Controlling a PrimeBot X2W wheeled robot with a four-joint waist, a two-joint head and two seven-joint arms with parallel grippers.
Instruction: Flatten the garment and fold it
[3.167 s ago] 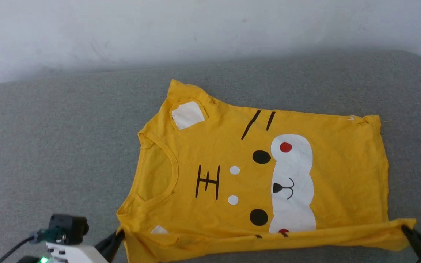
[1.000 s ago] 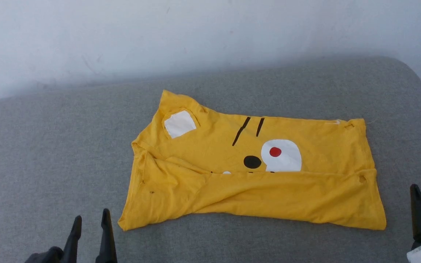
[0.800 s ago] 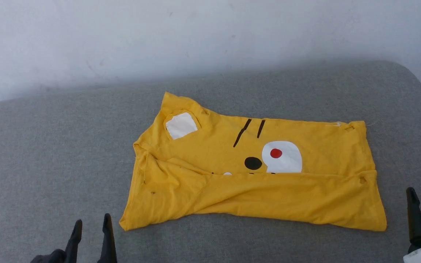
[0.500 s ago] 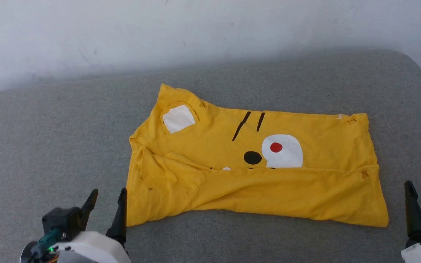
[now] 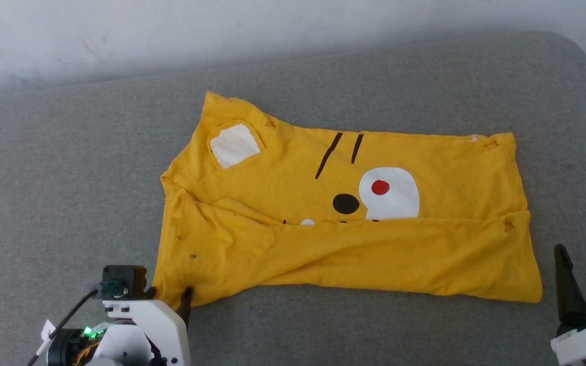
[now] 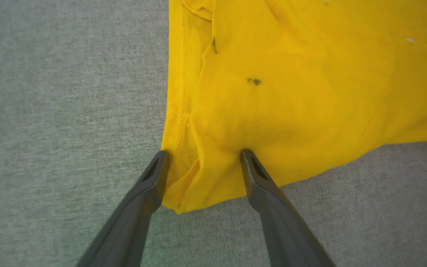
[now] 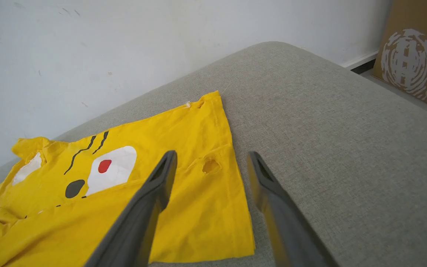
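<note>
The garment (image 5: pixel 344 213), a bright yellow T-shirt, lies on the grey cushion with its near part folded in to about the middle. A white patch, black strokes, a black dot and a red dot show above the fold. My left gripper (image 5: pixel 168 297) is open at the near-left corner. In the left wrist view that corner of the garment (image 6: pixel 291 92) sits between the spread fingers of the left gripper (image 6: pixel 204 155), and the right fingertip (image 6: pixel 248 163) presses on the cloth. My right gripper (image 5: pixel 580 272) is open just right of the near-right corner, apart from the cloth. In the right wrist view the right gripper (image 7: pixel 212 155) hangs near the edge of the garment (image 7: pixel 184 148).
The grey cushion (image 5: pixel 69 178) spreads wide to the left and ahead of the shirt and ends at a white wall (image 5: pixel 171 30). Its right end curves down (image 7: pixel 347 92). A brown cardboard box (image 7: pixel 410 63) stands on the floor past that end.
The near edge, held up by both grippers earlier, now lies folded over the shirt. My left gripper has moved forward onto the near-left corner. The camera has tilted down.
</note>
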